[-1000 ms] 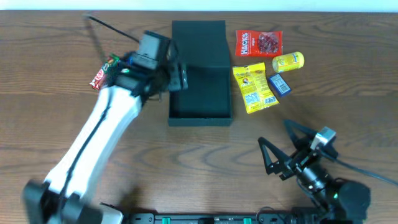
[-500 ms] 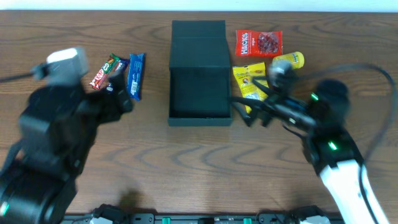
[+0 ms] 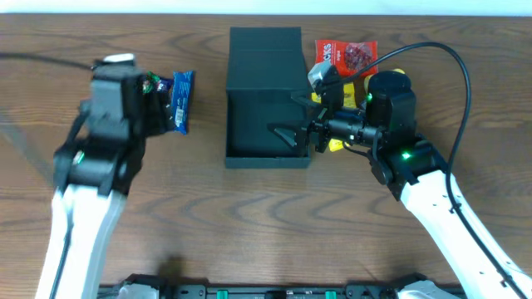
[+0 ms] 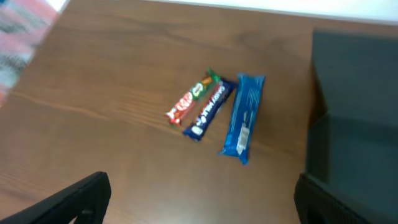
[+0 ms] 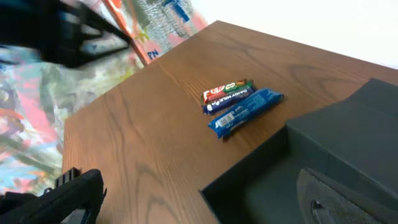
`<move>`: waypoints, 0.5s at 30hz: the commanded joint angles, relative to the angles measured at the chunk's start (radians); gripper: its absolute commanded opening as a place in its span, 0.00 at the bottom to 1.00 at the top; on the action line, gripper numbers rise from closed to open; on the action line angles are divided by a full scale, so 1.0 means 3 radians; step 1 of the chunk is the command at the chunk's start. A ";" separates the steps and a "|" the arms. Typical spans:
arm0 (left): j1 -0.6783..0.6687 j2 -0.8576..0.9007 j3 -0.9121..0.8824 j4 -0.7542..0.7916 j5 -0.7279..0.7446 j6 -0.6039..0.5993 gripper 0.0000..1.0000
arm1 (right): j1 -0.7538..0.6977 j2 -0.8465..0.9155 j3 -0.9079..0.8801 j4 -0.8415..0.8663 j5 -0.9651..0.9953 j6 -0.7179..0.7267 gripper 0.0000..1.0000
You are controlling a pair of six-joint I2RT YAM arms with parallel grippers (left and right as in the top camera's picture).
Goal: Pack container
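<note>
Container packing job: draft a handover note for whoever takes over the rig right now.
Left gripper: open, empty, above the three bars that lie left of the container.
Right gripper: open, empty, over the container's right edge.
Container: lid flap open, nothing visible inside.
Right of it: red packet and yellow snacks, partly hidden by the right arm.
Done: nothing packed yet.
Left: load the snacks, then close the lid.
</note>
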 commanded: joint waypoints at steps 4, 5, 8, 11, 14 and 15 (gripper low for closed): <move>0.0206 0.0961 -0.0067 0.0509 0.0498 0.0420 0.95 | -0.0027 -0.0009 0.0067 -0.0057 -0.0014 -0.0083 0.99; 0.0209 0.1116 -0.0067 0.0624 0.0525 0.0470 0.95 | -0.0028 -0.0009 0.0067 -0.0058 -0.0003 -0.0084 0.99; 0.0207 0.1427 -0.0067 0.0879 0.0547 0.0542 0.95 | -0.0067 -0.0010 0.0067 -0.0120 0.0089 -0.0094 0.99; 0.0207 0.1706 -0.0067 0.1048 0.0581 0.0538 0.95 | -0.0191 -0.0009 0.0067 -0.0322 0.0287 -0.0094 0.99; 0.0207 0.1935 -0.0067 0.1156 0.0660 0.0538 0.96 | -0.0338 -0.0009 0.0067 -0.0459 0.0346 -0.0094 0.99; 0.0207 0.2008 -0.0067 0.1183 0.0662 0.0537 0.97 | -0.0381 -0.0009 0.0067 -0.0482 0.0346 -0.0094 0.99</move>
